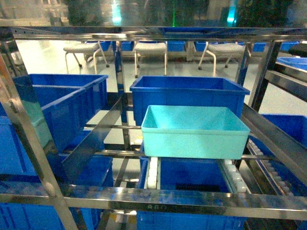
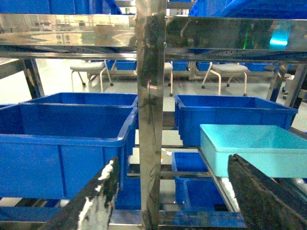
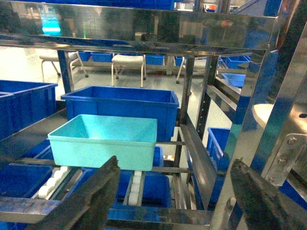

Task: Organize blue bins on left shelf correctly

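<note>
Resting on the roller lane of the left shelf: one turquoise bin, empty, upright, at centre of the head view, its long side facing the camera. Dark blue crate directly behind it at 12 o'clock, on the same lane, just beside or touching; contact cannot be told. Second dark blue crate at 9 o'clock in the neighbouring lane, parted from the bin's lane by a flat steel divider rail. Further blue crates on the tier below. White rollers show under the bin's front edge at 6 o'clock.

Left gripper: fingers spread wide, holding nothing, in front of a steel upright; the bin lies at its 2 o'clock.

Right gripper: fingers spread wide, holding nothing, short of the shelf's front rail; the bin lies at its 11 o'clock, apart.

White chairs on the floor beyond the shelf, at 12 o'clock.
</note>
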